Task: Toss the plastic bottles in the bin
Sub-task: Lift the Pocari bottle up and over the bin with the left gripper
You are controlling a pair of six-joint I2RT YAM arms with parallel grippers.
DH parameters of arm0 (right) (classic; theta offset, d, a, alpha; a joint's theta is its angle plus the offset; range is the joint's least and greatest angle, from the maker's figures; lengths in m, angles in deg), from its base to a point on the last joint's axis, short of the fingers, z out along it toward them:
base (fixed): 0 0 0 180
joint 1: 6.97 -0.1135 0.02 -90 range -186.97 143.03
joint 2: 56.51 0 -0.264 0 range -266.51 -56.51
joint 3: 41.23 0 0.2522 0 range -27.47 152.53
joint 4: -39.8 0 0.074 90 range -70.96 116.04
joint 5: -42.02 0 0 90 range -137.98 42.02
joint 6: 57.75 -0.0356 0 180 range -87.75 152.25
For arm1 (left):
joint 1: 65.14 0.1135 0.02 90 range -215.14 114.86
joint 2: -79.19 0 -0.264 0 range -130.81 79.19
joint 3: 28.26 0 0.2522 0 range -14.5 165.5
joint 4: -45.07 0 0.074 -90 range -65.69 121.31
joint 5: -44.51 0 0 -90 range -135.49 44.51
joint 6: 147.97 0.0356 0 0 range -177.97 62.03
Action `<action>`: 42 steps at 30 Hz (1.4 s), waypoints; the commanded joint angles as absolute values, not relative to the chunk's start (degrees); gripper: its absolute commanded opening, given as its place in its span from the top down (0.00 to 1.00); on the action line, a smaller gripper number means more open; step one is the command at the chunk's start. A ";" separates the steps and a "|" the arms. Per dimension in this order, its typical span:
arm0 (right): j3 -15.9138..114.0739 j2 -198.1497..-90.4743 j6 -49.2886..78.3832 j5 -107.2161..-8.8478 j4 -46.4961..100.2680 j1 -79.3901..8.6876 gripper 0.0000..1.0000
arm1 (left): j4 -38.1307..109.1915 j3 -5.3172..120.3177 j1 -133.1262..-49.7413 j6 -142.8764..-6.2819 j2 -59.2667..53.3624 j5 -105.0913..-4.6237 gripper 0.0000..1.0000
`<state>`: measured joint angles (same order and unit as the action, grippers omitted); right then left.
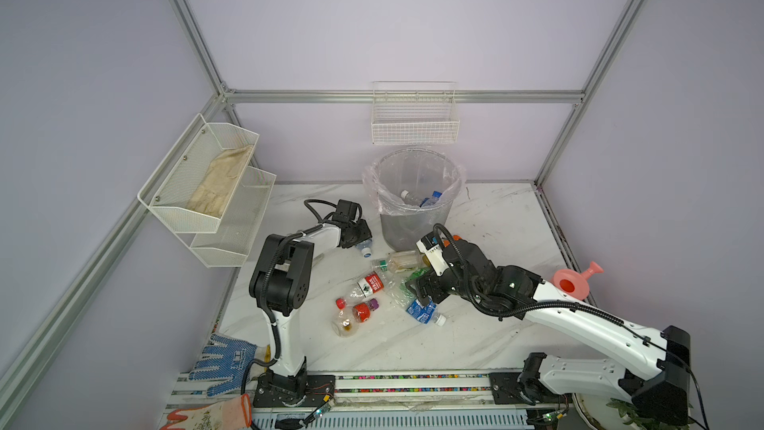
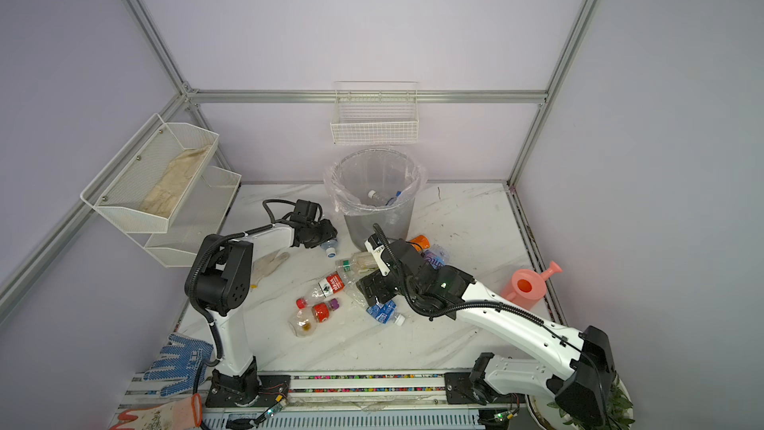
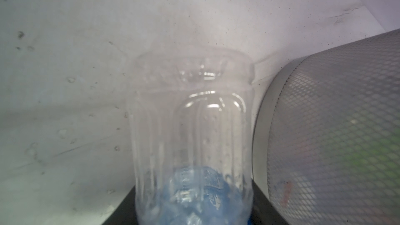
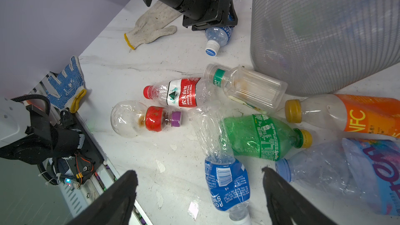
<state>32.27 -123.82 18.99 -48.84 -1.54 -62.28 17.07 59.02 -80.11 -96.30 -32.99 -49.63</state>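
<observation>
My left gripper (image 1: pixel 359 237) lies low beside the foot of the grey mesh bin (image 1: pixel 413 229), shut on a clear bottle with a blue label (image 4: pixel 217 37) that fills the left wrist view (image 3: pixel 192 137). My right gripper (image 4: pixel 198 174) hovers open over a crushed blue-labelled bottle (image 4: pixel 227 182) on the table. Around it lie a green bottle (image 4: pixel 259 137), an orange-labelled one (image 4: pixel 357 115), a red-labelled one (image 1: pixel 368 285), a round one with a purple cap (image 1: pixel 355 316) and a clear one with a green neck band (image 1: pixel 399 260). More bottles (image 1: pixel 421 197) sit inside the bin.
A white knitted glove (image 4: pixel 151 27) lies under my left arm. A blue-dotted glove (image 1: pixel 223 359) rests at the front left, a pink watering can (image 1: pixel 576 281) at the right edge. A white mesh shelf (image 1: pixel 206 192) and a wire basket (image 1: pixel 414 117) hang on the walls.
</observation>
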 commanded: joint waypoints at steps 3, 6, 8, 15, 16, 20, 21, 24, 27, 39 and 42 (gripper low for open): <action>31.77 -121.67 18.54 -47.98 -0.33 -62.53 0.08 | 16.68 60.12 -79.80 -93.96 -22.78 -46.28 0.59; 31.40 -120.28 18.54 -48.87 0.86 -62.60 0.08 | 16.74 60.60 -79.82 -93.56 -18.76 -46.13 0.59; 31.17 -119.20 18.49 -49.93 1.82 -62.59 0.08 | 16.72 60.78 -79.82 -93.22 -15.97 -45.47 0.60; 30.99 -116.35 18.23 -50.72 2.99 -62.60 0.08 | 16.73 62.54 -80.11 -91.14 -8.07 -44.72 0.60; 30.91 -116.10 18.10 -50.58 3.09 -62.55 0.08 | 16.76 62.89 -80.24 -90.79 -7.02 -44.42 0.60; 30.55 -114.68 17.50 -49.99 3.69 -62.55 0.08 | 17.38 64.28 -81.35 -88.64 -2.72 -42.36 0.60; 30.47 -114.33 17.40 -49.81 3.92 -62.56 0.08 | 17.40 64.86 -81.57 -88.27 -2.30 -42.00 0.60; 30.53 -113.06 17.04 -49.43 4.31 -62.58 0.08 | 17.27 66.16 -82.17 -87.18 1.49 -40.92 0.60; 30.60 -111.74 16.65 -48.80 4.50 -62.59 0.07 | 17.32 67.51 -83.30 -85.79 3.43 -39.87 0.60; 30.66 -109.50 15.37 -47.58 4.94 -62.52 0.07 | 17.66 73.42 -90.12 -78.87 7.97 -37.14 0.60; 30.62 -109.09 15.22 -47.37 4.87 -62.55 0.07 | 17.99 74.42 -91.71 -77.41 9.09 -36.55 0.60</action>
